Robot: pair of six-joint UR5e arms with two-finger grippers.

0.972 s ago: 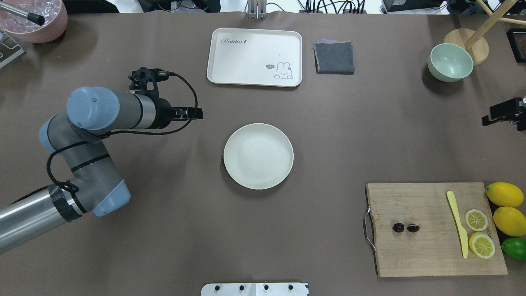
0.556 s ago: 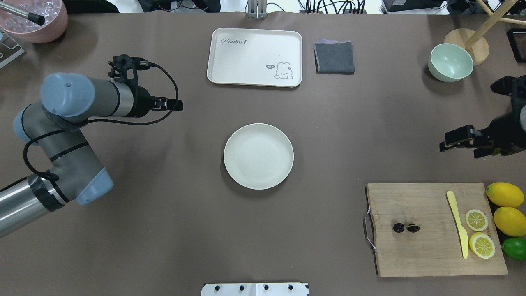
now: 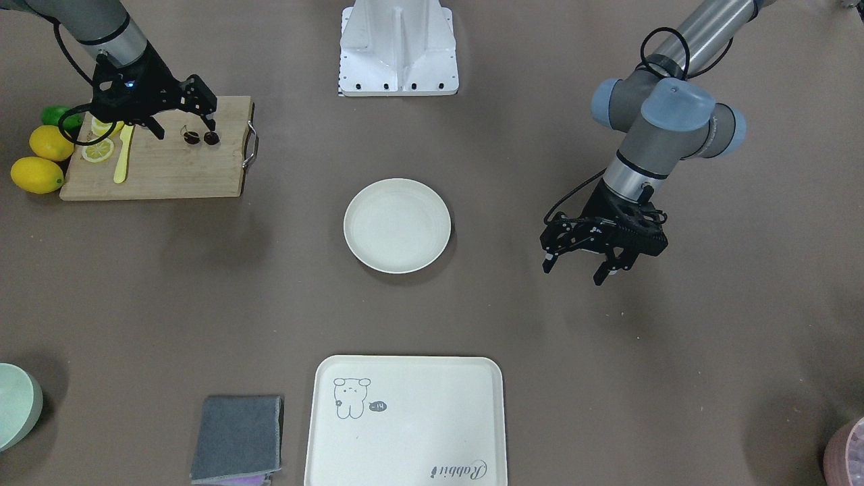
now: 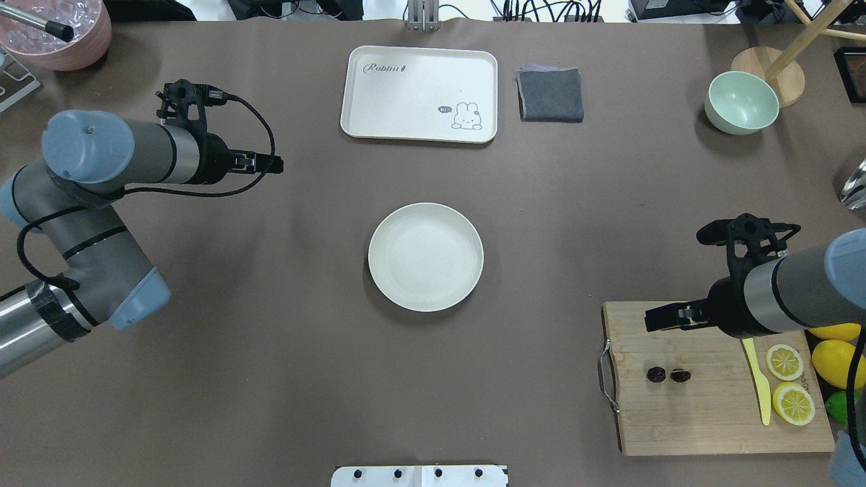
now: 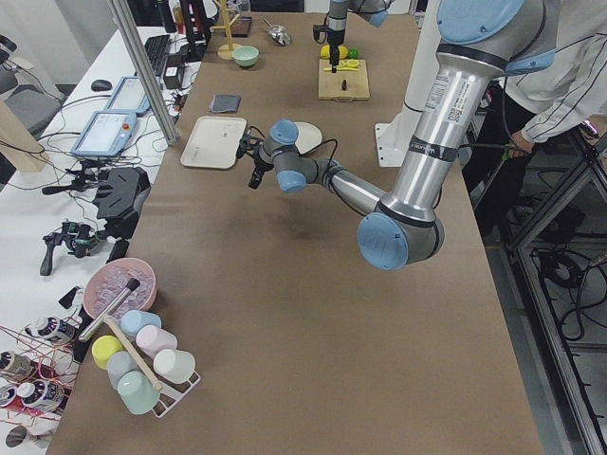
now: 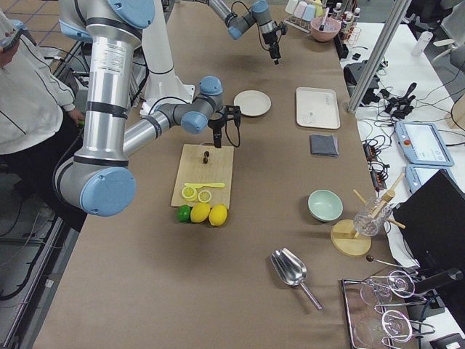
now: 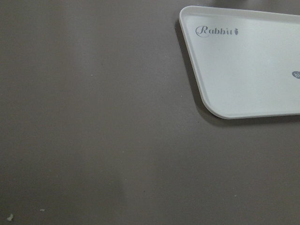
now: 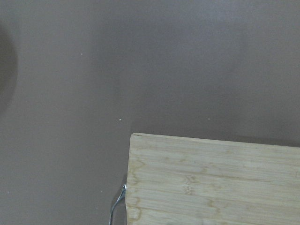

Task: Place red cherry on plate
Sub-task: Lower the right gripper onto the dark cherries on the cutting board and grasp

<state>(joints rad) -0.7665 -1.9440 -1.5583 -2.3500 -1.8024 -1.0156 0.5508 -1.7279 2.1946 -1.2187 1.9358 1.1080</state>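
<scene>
The red cherry (image 4: 668, 375) is a dark pair lying on the wooden cutting board (image 4: 703, 419), also seen as the red cherry (image 3: 201, 138) near the board's handle end. The empty cream plate (image 4: 425, 257) sits mid-table, well to the left of the board. My right gripper (image 4: 653, 318) hovers open above the board's far edge, close to the cherry and holding nothing. Its spread fingers (image 3: 211, 123) show in the front view. Far left of the plate, my left gripper (image 4: 274, 162) hangs open and empty over bare table.
A rabbit tray (image 4: 419, 74), a grey cloth (image 4: 550, 95) and a mint bowl (image 4: 741, 103) line the far side. A yellow knife (image 4: 761, 385), lemon slices and whole lemons (image 4: 839, 362) crowd the board's right end. A pink bowl (image 4: 57, 30) sits far left.
My right arm swung in from the table's right edge to above the cutting board. My left arm drew back to the left, away from the plate.
</scene>
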